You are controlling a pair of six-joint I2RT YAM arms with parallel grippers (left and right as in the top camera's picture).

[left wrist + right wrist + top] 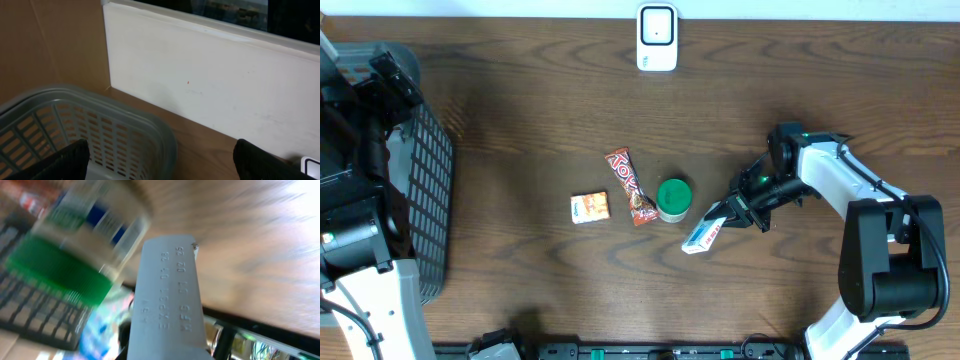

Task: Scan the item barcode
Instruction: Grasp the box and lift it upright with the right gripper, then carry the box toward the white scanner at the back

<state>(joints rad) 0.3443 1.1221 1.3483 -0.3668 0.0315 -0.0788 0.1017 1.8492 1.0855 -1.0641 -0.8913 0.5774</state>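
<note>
As seen from overhead, the right gripper (732, 212) has its jaws clamped on one end of the small white-and-blue carton (701, 236), on the brown wooden bench (520, 290) just beside the green-lidded jar (673, 199). Also noted: red candy-bar wrapper (631, 186) beside the jar, orange-and-white packet (590, 207) near; white scanner (657, 38) well apart at the far edge.
Left wrist: left gripper (162, 162) jaws wide apart above the grey mesh basket (120, 107).
Right wrist only: date print on the carton's end flap, jar blurred behind.
</note>
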